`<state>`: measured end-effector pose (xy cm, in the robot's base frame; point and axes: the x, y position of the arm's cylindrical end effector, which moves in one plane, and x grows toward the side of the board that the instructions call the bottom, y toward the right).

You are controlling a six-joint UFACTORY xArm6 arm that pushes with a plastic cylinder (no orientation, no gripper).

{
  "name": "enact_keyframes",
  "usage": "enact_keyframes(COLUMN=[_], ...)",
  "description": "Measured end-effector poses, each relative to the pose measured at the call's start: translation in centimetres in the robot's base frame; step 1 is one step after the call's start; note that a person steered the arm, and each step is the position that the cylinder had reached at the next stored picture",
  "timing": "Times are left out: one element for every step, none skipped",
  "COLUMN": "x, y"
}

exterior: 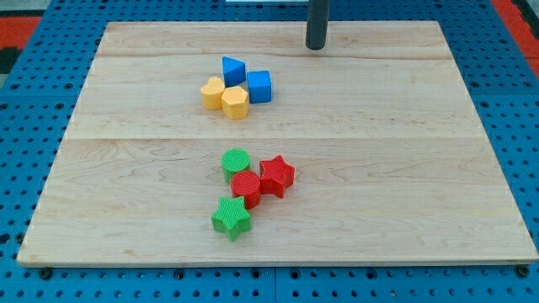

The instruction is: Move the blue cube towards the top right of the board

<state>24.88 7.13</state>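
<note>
Blue cube (259, 86) sits apart, toward the view's bottom-left of my tip (316, 47).

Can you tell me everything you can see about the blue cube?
The blue cube is a small, bright blue block with smooth, plastic-looking faces. It sits flat on the wooden board, in the upper cluster, on that cluster's right side. A yellow block touches its lower left corner, and the blue triangular block sits close at its upper left, seemingly touching. Its right side is free. My tip is apart from it, toward the view's top right.
</note>
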Motion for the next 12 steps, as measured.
enact_keyframes(x=[0.0, 0.2, 3.1, 5.9, 11.5, 12.7, 15.6, 15.6, 15.5, 14.9, 11.5, 10.0], y=[0.0, 0.0, 0.1, 1.4, 0.7, -3.4, -7.7, -11.4, -13.1, -13.6, -12.8, -9.2])
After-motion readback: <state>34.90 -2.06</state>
